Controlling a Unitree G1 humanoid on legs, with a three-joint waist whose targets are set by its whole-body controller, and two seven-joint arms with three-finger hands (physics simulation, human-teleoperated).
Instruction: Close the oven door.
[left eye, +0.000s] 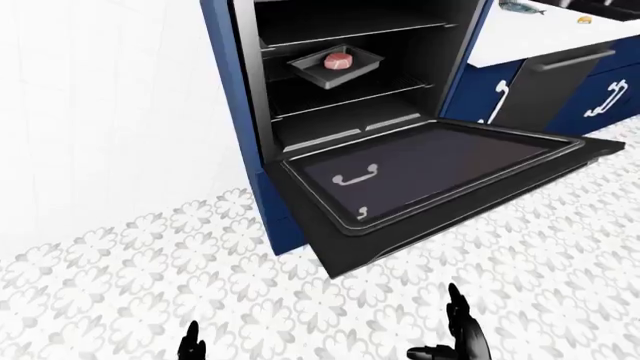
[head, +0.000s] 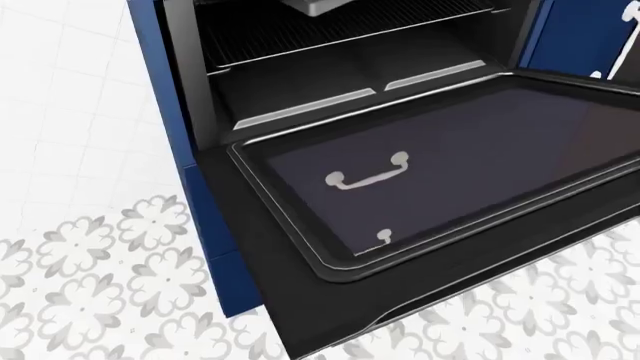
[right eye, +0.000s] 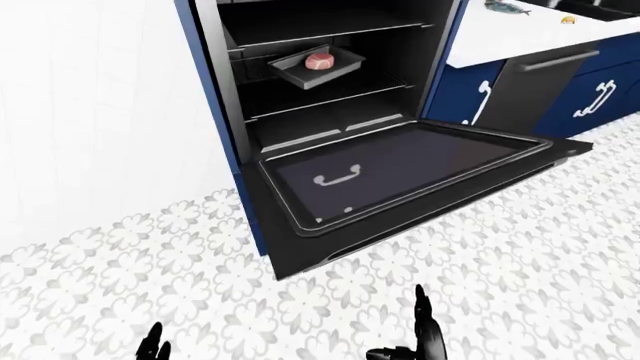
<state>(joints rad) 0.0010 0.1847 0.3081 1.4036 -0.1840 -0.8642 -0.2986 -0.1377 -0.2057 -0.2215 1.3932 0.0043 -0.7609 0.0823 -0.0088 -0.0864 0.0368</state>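
Note:
The black oven door (left eye: 440, 176) hangs fully open, lying flat and level above the floor, its glass pane showing a cabinet handle beneath. It fills most of the head view (head: 420, 187). The open oven cavity (left eye: 350, 67) shows wire racks and a grey tray with a piece of raw meat (left eye: 338, 61). My left hand (left eye: 190, 346) shows only fingertips at the bottom edge of the left-eye view. My right hand (left eye: 458, 334) is at the bottom edge with fingers spread open. Both hands are below the door's edge and apart from it.
Blue cabinets (left eye: 230, 90) frame the oven. To the right are a white counter (left eye: 530, 30) with a fish on it, a grey dishwasher front (left eye: 545, 82) and blue drawers with white handles (left eye: 605, 97). A white wall is at left; patterned floor tiles (left eye: 150, 285) lie below.

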